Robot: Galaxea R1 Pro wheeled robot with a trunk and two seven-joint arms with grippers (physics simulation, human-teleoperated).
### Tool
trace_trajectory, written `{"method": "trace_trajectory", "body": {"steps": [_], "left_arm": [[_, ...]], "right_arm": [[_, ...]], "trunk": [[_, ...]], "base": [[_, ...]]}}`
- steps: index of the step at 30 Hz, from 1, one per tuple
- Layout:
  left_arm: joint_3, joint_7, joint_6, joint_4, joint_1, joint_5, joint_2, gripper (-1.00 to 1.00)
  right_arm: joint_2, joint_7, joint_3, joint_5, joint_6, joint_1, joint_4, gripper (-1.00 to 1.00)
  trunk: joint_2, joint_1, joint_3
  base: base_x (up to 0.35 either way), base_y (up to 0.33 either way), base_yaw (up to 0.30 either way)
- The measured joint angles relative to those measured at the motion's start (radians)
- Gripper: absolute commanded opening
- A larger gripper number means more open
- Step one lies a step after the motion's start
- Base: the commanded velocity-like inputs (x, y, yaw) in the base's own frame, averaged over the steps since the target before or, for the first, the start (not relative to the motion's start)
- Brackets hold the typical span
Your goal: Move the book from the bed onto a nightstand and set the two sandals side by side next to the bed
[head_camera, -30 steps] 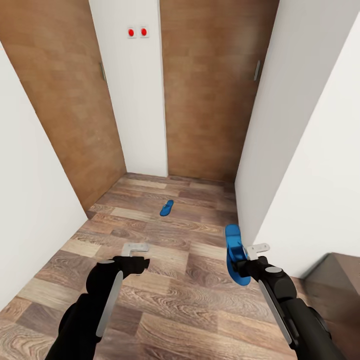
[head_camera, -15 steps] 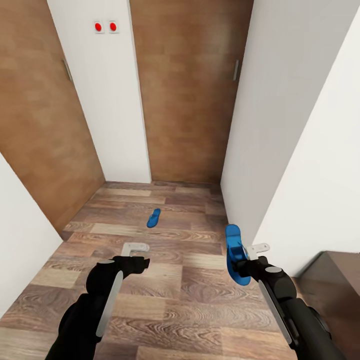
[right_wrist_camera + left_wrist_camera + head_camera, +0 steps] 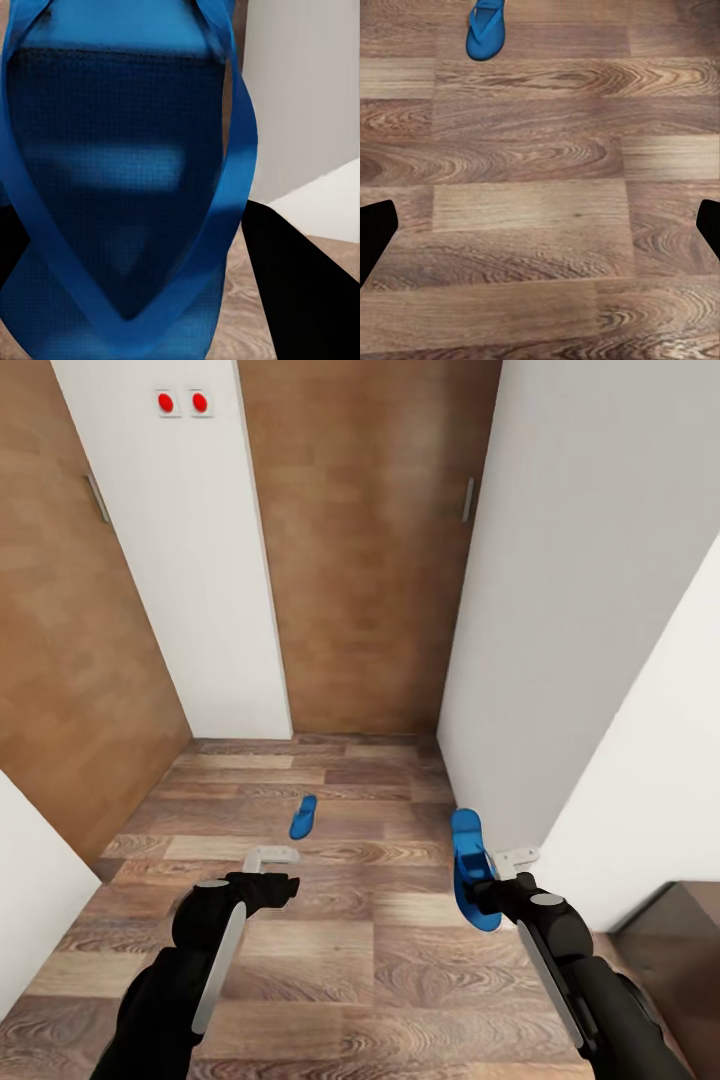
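- The right gripper [image 3: 487, 880] holds 1 blue sandal [image 3: 468, 868] up off the wood floor [image 3: 330, 960]. Its jaws are closed on the sandal, near the white wall [image 3: 570, 660] at the floor's right edge.
- In the right wrist view, that held sandal [image 3: 120, 187] is very close, with its blue straps crossing over the sole. A black finger [image 3: 300, 285] shows beside it.
- The other sandal [image 3: 303, 816] lies flat on the floor, farther away, toward the far end of the floor by the brown doors [image 3: 360, 540].
- In the left wrist view, this second sandal [image 3: 486, 30] is on the planks, well apart from the 2 black fingertips [image 3: 376, 232].
- The left gripper [image 3: 272, 870] hangs over bare floor with its jaws wide apart and nothing in them.
- 2 red round buttons [image 3: 183, 402] sit high on the white wall strip between the doors.
- A dark brown piece of furniture [image 3: 680, 940] peeks in at the floor's near right corner.
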State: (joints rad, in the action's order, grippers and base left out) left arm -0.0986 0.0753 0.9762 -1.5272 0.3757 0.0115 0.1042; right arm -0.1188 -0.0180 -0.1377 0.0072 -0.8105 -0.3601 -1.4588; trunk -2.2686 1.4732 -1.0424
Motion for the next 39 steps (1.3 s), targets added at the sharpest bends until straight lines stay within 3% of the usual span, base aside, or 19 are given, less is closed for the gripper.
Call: {"method": "trace_trajectory", "body": {"steps": [12,24,39], "left_arm": [[0.0,0.0,0.0,0.0,0.0,-0.001,0.0,1.0],[0.0,0.0,0.0,0.0,0.0,-0.001,0.0,1.0],[-0.012,0.0,0.0,0.0,0.0,-0.001,-0.001,1.0]], "right_arm": [[0.0,0.0,0.0,0.001,0.0,0.0,0.0,-1.0],[0.0,0.0,0.0,-0.001,0.0,0.0,0.0,-1.0],[-0.001,0.0,0.0,0.001,-0.003,0.0,0.0,-1.0]], "trunk": [[0.0,0.0,0.0],[0.0,0.0,0.0],[0.0,0.0,0.0]], "base": [[0.285,0.219,-0.004],[0.292,0.196,-0.155],[0.332,0.022,-0.004]]}}
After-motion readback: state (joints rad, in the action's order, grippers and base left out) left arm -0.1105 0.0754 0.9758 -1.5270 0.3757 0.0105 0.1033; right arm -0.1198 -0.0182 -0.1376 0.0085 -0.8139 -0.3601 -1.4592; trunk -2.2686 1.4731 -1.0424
